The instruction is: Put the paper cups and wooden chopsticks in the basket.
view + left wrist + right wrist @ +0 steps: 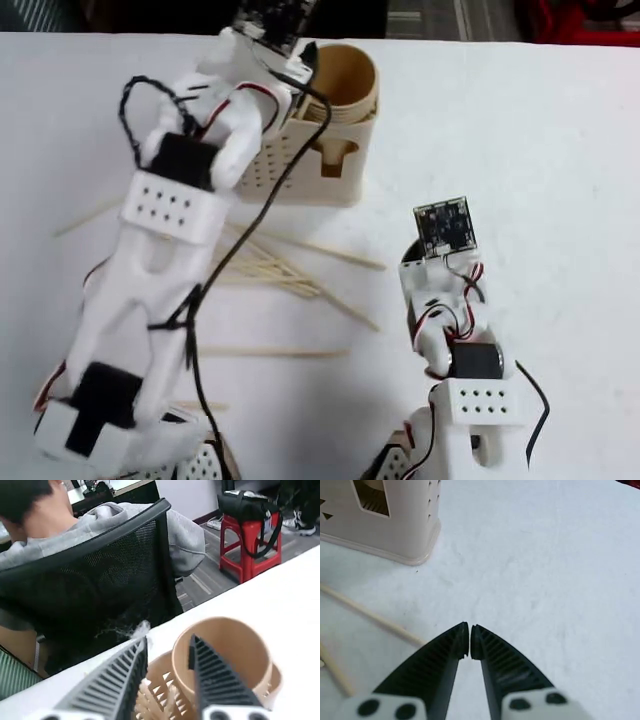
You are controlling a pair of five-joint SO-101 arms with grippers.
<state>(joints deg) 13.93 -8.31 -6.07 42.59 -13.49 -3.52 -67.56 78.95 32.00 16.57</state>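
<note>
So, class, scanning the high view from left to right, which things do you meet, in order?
Loose chopstick → left arm → basket holding the paper cup → right arm. The chopstick pile overlaps the basket's span, so it is left out.

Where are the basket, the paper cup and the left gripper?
basket (330, 190), high view, side wall below the handle cutout.
paper cup (230, 652), left wrist view, inner wall.
left gripper (168, 640), left wrist view, midway between its fingertips.
</note>
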